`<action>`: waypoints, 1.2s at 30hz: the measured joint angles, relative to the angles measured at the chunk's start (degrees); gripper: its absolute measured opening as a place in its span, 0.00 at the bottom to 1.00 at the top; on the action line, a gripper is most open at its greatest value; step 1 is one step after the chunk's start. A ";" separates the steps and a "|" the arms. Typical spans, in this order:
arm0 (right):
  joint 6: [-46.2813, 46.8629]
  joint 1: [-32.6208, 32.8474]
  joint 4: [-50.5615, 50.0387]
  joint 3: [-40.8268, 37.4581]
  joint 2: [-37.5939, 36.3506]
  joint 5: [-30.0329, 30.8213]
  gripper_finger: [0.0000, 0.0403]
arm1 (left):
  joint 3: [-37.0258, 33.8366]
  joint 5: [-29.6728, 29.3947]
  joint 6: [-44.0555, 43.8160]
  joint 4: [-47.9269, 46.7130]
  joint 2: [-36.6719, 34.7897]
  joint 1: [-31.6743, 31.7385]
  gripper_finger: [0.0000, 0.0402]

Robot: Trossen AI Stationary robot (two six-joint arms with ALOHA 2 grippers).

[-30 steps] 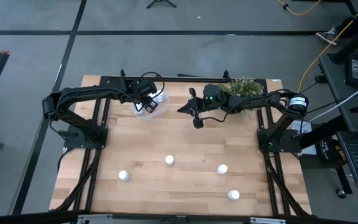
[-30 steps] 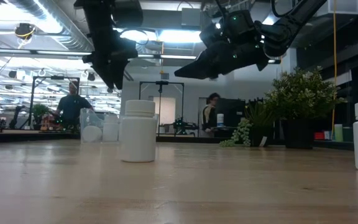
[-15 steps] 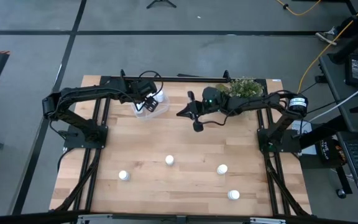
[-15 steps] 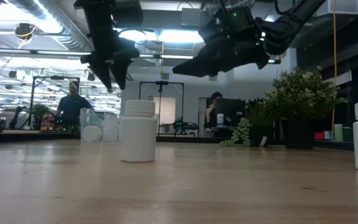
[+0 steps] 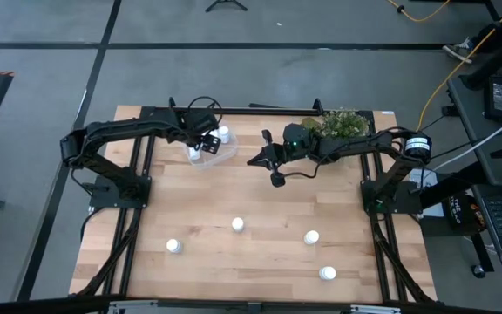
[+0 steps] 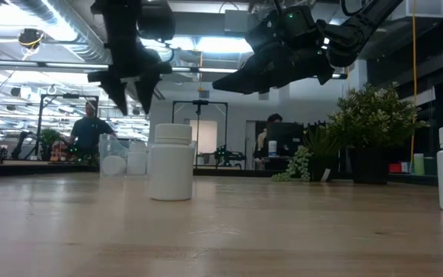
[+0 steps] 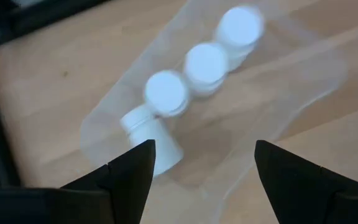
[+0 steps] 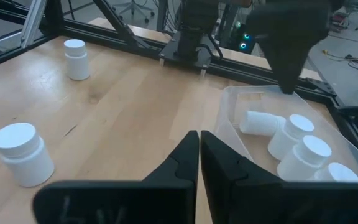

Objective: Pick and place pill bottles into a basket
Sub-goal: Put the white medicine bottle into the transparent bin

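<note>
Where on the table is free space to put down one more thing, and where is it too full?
Free: the bare wood between the basket at the far edge and the four loose pill bottles near the front; also the front left corner beside the leftmost bottle. Crowded: the basket itself, holding four bottles under the open left gripper, and the plant corner.

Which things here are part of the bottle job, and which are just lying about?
Job: basket with four pill bottles inside; four more on the table; left gripper open above the basket; right gripper shut, beside it.
Lying about: plant; person in the room behind.
</note>
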 joint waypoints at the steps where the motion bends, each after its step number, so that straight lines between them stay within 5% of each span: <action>1: 0.00 0.00 0.01 0.00 0.00 0.00 0.05 | -0.02 -0.01 -0.22 -1.12 0.29 0.32 0.67; 16: -0.11 0.00 0.45 0.00 0.00 0.00 0.05 | -0.04 1.31 3.51 -1.68 9.22 4.02 0.66; 36: -0.06 -0.02 0.45 0.00 0.00 0.00 0.05 | -5.20 2.46 2.59 -0.36 10.08 5.26 0.66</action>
